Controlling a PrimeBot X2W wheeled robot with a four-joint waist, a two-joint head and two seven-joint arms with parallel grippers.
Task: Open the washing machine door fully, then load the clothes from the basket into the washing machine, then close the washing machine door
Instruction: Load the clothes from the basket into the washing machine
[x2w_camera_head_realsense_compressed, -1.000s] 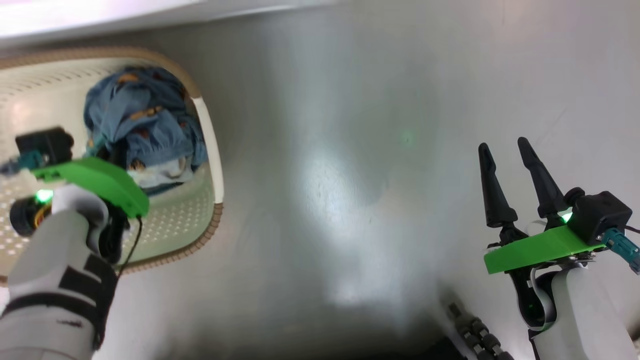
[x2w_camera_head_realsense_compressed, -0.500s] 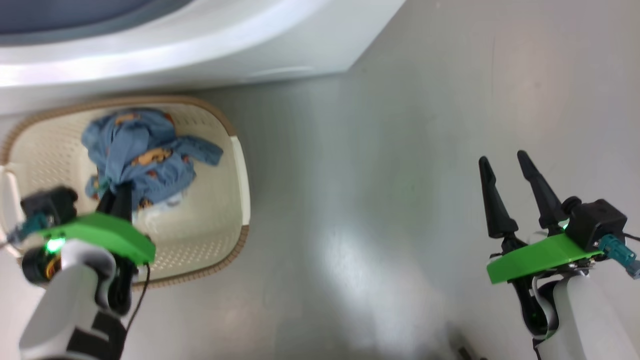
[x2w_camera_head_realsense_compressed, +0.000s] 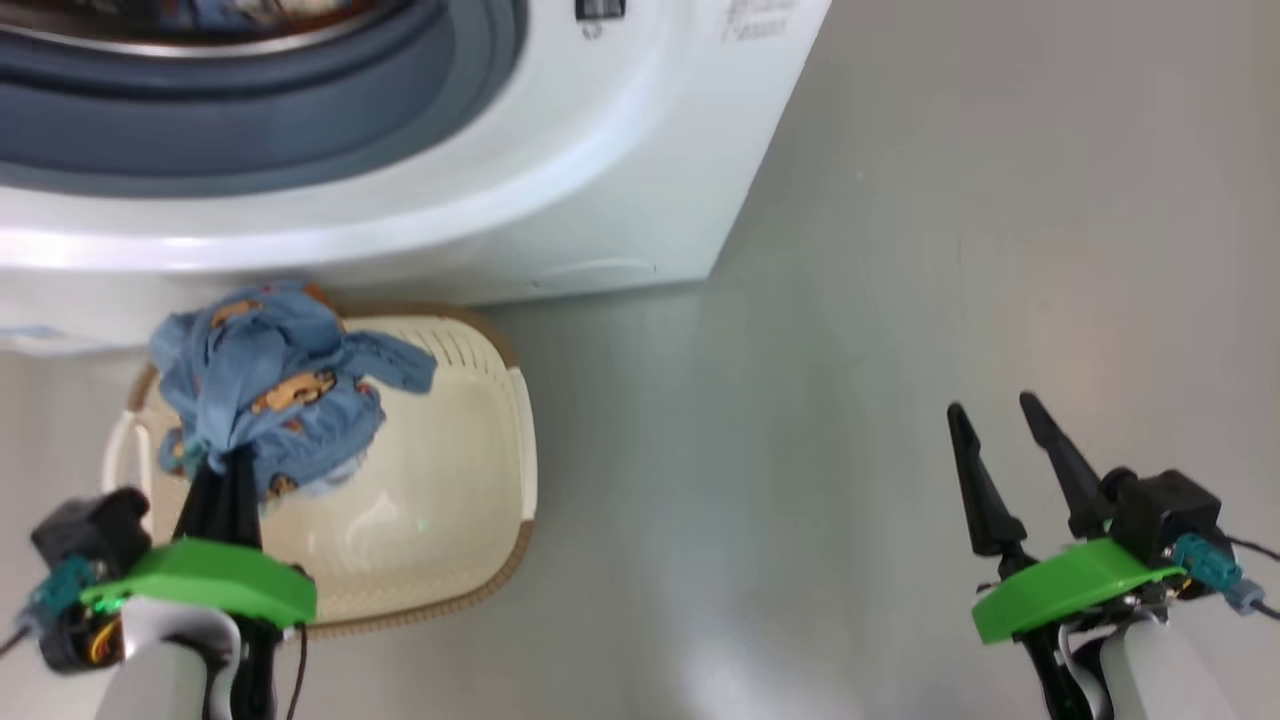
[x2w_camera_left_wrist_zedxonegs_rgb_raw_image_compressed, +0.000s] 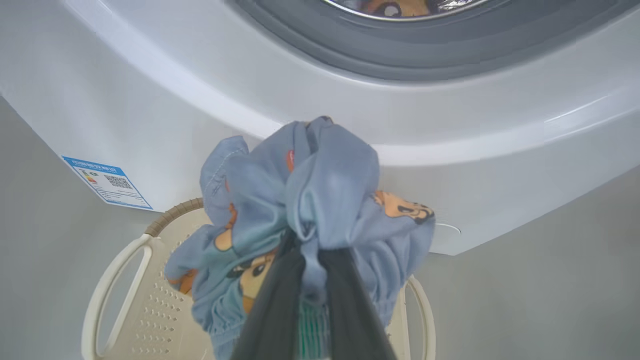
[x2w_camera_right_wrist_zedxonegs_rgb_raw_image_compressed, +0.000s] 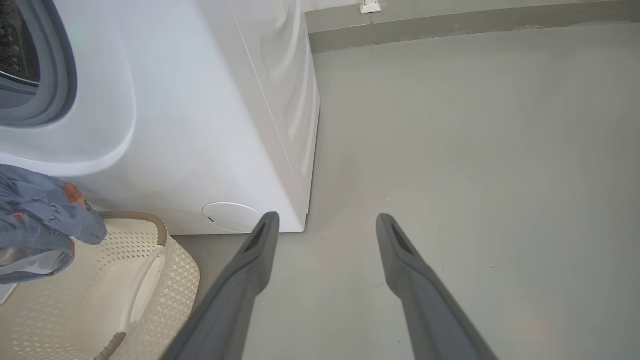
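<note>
The left fingers (x2w_camera_left_wrist_zedxonegs_rgb_raw_image_compressed: 272, 300) pinch shut on the blue bear-print clothes (x2w_camera_left_wrist_zedxonegs_rgb_raw_image_compressed: 325, 190) over the basket (x2w_camera_head_realsense_compressed: 470, 420), near the washing machine (x2w_camera_head_realsense_compressed: 600, 180). The right fingers (x2w_camera_right_wrist_zedxonegs_rgb_raw_image_compressed: 232, 290) are spread wide and empty, above the floor (x2w_camera_head_realsense_compressed: 900, 250).

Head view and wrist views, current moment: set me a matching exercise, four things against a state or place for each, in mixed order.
Things:
1. left gripper
2. right gripper
3. basket
4. washing machine

States or places:
A. open, holding nothing, above bare floor
B. white, with the basket at its foot
C. shut on the blue bear-print clothes, lifted above the basket
D. cream, perforated, standing on the floor

Pairs: 1-C, 2-A, 3-D, 4-B
</note>
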